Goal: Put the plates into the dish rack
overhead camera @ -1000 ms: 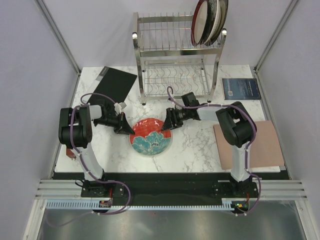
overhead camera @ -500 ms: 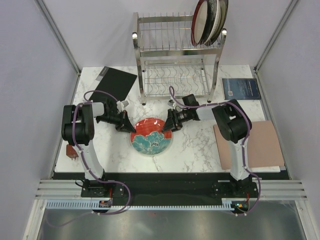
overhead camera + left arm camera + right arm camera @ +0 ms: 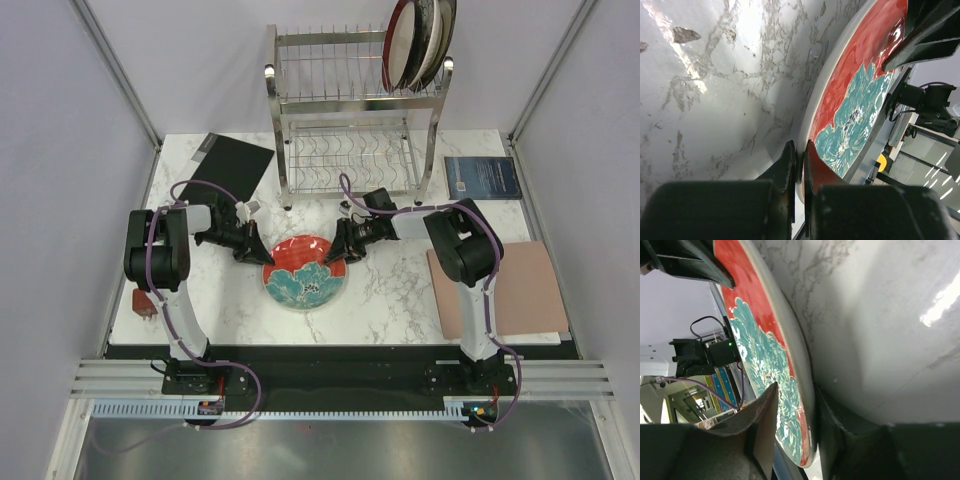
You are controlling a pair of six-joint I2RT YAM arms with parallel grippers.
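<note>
Both arms are reaching low and inward over the desk (image 3: 400, 290), forearms nearly level. The left pincer (image 3: 260, 256) is clamping the left rim of the red plate (image 3: 305, 275), which is sitting mid-desk, near of the rack (image 3: 345, 100). The right pincer (image 3: 337, 254) is straddling the plate's far right rim; it is not gripping yet.

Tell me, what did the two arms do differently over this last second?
The right gripper closed in around the red plate's right rim, its arm drawing inward. The left gripper nudged slightly right, staying clamped on the left rim. The dish rack and its plates stayed put.
</note>
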